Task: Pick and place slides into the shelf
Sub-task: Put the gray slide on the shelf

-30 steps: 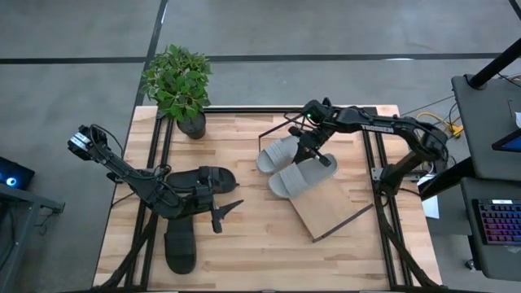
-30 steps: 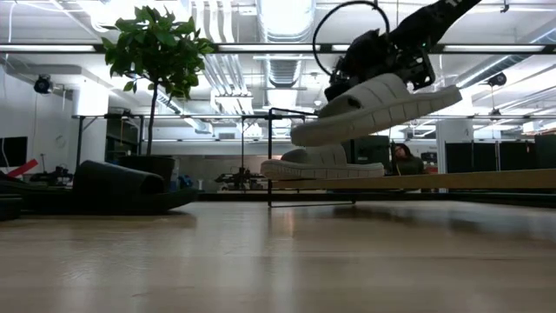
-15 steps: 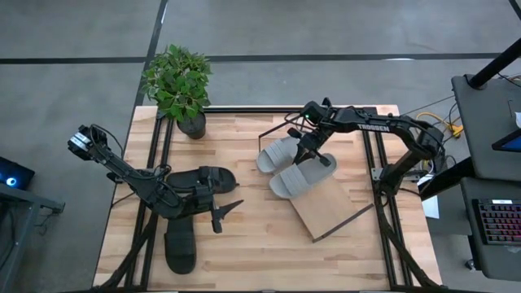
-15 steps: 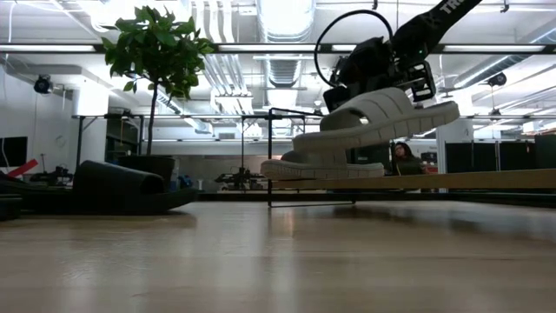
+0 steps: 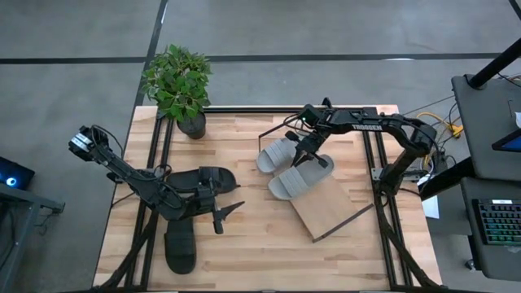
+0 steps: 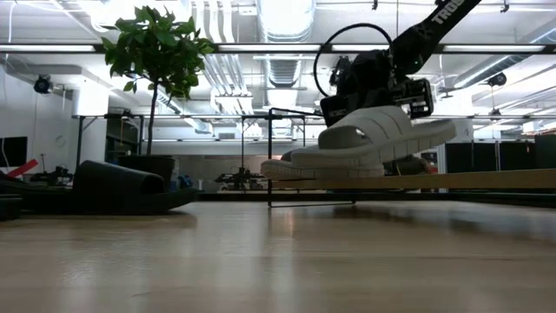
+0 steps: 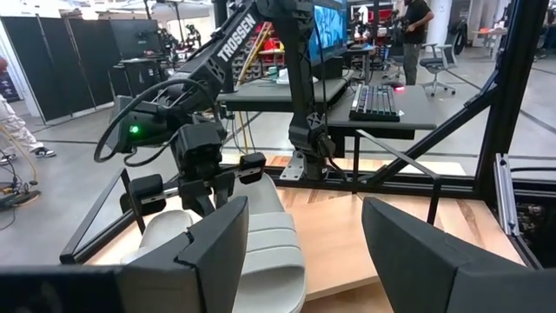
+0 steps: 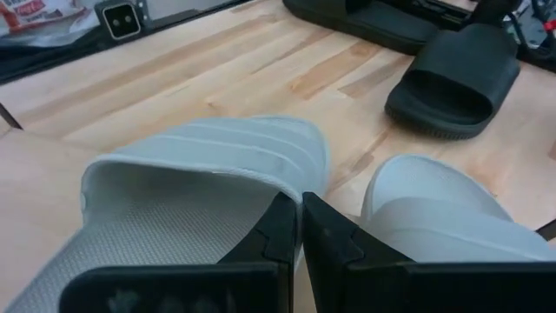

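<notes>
A robotics lab: exposed ceiling ducts, keyboard desk, black partitions.

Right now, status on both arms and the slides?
Right gripper shut on second grey slide's strap, lowering it onto shelf beside first grey slide. Left gripper open, parked over black slide; other black slide untouched. Nothing in the way.
</notes>
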{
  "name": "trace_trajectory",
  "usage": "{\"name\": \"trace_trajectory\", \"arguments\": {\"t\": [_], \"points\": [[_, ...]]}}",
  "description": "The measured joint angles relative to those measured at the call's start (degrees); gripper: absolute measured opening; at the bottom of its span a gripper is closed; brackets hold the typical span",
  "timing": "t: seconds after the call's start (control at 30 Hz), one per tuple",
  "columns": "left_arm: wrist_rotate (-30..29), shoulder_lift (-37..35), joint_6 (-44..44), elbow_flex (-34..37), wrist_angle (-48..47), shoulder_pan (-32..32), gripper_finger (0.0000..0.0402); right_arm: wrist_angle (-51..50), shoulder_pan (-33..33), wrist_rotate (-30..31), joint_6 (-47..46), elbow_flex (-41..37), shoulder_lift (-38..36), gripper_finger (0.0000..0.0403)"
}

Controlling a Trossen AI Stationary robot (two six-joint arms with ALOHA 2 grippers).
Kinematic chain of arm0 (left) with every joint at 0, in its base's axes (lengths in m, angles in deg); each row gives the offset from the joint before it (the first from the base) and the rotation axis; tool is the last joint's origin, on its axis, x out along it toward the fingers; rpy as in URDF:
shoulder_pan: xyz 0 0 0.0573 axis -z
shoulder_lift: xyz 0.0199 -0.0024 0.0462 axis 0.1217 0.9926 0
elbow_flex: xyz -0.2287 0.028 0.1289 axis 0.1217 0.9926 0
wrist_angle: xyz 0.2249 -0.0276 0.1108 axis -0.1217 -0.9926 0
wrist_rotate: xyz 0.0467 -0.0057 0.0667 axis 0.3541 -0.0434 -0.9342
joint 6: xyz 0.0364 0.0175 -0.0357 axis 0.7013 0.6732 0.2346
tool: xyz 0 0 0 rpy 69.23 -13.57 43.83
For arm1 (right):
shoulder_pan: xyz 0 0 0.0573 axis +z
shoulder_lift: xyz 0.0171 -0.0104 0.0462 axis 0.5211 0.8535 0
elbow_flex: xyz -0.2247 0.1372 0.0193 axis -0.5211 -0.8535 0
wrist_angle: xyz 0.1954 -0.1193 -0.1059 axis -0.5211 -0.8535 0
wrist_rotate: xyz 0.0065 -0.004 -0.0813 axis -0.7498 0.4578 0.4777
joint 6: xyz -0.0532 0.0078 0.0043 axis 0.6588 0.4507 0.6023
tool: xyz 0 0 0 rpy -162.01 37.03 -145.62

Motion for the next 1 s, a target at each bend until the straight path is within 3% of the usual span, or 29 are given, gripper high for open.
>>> {"name": "trace_trajectory", "arguments": {"t": [1.0], "points": [[-0.02,0.26,0.0,0.0,0.0,0.01,0.0211,4.3,-0.54,0.58,-1.79,0.0,2.08,0.0009]]}}
